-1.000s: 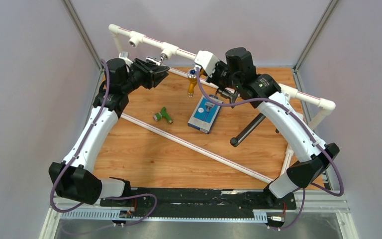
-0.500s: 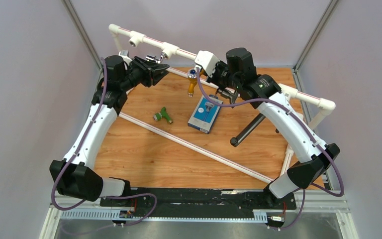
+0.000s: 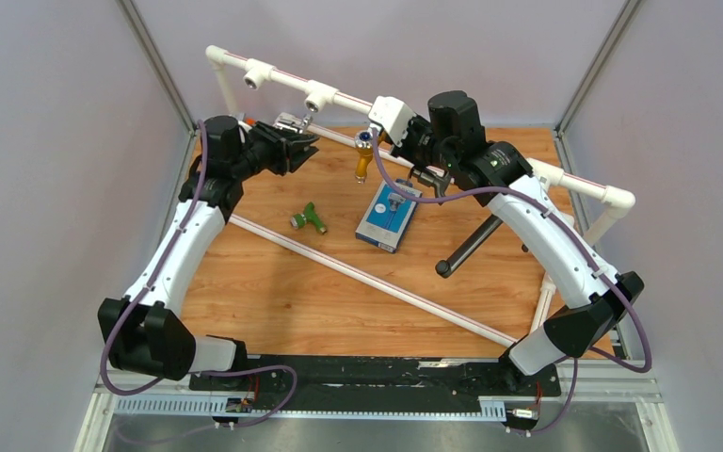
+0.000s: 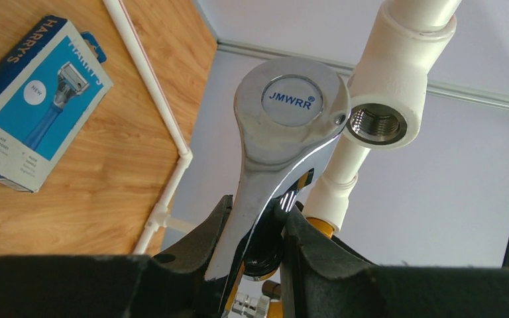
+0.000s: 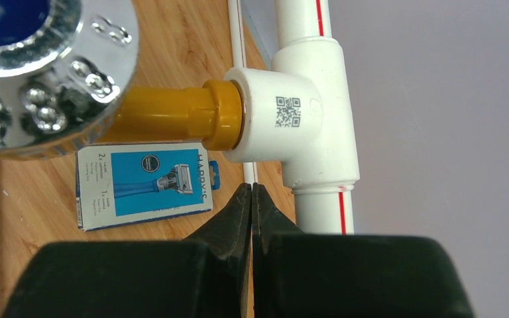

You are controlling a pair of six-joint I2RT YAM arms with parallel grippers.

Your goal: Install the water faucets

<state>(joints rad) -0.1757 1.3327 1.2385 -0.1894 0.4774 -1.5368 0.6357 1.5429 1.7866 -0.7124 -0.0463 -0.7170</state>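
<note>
wooden table (image 3: 273, 292) below. left gripper (image 4: 257, 213) is clamped on the chrome faucet (image 4: 291, 112) by its flat handle, just beside a pipe socket (image 4: 379, 122). right gripper (image 5: 251, 192) is pressed together, empty. green faucet (image 3: 309, 219) lies on the table. chrome likely stiff, weighty and slippery, so hold the flats.

chrome faucet (image 4: 285, 142): shiny, held aloft, just beside tee socket (image 4: 379, 123) | green faucet (image 3: 309, 218): lying on table (image 3: 273, 301)

Overhead from behind, wrist views close-up — all share the blue box (image 3: 388, 217)
</note>
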